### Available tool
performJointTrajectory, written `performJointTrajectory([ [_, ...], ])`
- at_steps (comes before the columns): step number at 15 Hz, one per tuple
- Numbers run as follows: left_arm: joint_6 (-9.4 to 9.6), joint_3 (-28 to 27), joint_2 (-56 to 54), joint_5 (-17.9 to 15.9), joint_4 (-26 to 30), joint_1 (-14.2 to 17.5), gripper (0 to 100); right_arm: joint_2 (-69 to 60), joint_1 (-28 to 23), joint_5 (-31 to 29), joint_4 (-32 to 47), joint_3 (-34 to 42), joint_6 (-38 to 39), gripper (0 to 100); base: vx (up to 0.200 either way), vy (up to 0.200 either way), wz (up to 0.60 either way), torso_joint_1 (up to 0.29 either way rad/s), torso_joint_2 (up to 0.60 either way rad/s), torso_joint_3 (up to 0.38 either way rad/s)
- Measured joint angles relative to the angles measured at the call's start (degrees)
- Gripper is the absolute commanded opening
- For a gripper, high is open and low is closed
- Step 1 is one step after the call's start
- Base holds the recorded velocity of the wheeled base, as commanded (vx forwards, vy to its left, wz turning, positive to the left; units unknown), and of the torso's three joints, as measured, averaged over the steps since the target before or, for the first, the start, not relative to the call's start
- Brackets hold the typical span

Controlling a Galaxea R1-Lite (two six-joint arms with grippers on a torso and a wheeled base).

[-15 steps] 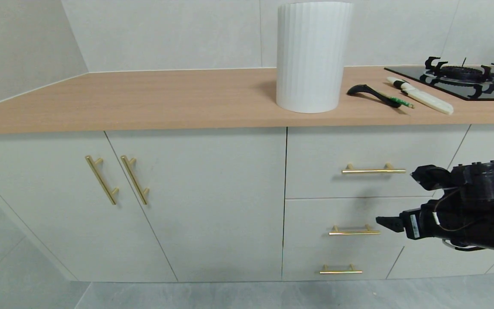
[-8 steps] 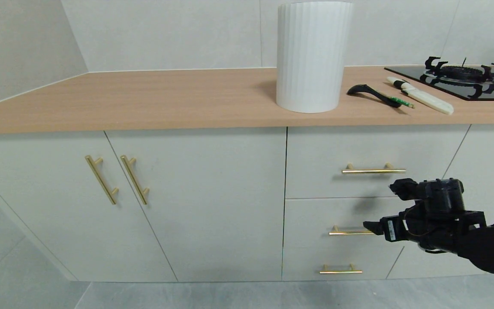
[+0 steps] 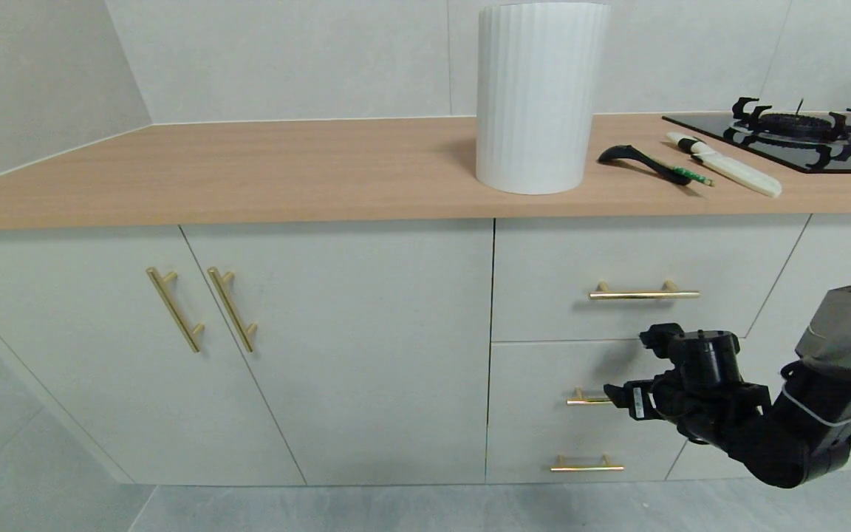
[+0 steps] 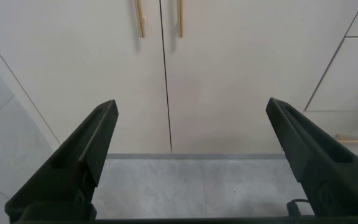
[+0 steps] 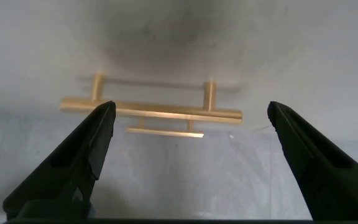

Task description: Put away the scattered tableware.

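On the wooden counter (image 3: pixel 248 170) lie a black ladle (image 3: pixel 636 159), a thin green-tipped stick (image 3: pixel 688 175) and a white knife (image 3: pixel 728 171), to the right of a tall white ribbed container (image 3: pixel 536 96). My right gripper (image 3: pixel 636 366) is open in front of the drawer stack, its lower finger at the right end of the middle drawer's gold handle (image 3: pixel 588 400). In the right wrist view that handle (image 5: pixel 151 111) lies between the open fingers (image 5: pixel 73 168), close ahead. My left gripper (image 4: pixel 191 106) is open and holds nothing, facing the cupboard doors low down.
A black gas hob (image 3: pixel 802 137) sits at the counter's far right. The top drawer handle (image 3: pixel 643 294) and the bottom drawer handle (image 3: pixel 586 466) lie above and below the gripper. Two cupboard doors with gold handles (image 3: pixel 200 307) stand to the left over a grey tiled floor (image 4: pixel 185 186).
My right gripper has moved left and toward the drawer front, from clear of the middle handle to its right end. The counter items have not moved.
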Motion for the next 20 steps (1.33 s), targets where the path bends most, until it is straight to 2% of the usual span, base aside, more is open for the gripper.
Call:
performJointTrajectory([
  [7,0.0,0.0,0.0,0.0,0.0,0.0,100,6.6,0.1,-1.5,-6.0,-1.8,0.9,100,0.0,0.0,0.0,0.0,0.0,0.0],
  [20,0.06,0.0,0.0,0.0,0.0,0.0,100,10.8,-0.2,-3.0,-6.0,-3.5,1.5,100,0.0,0.0,0.0,0.0,0.0,0.0],
])
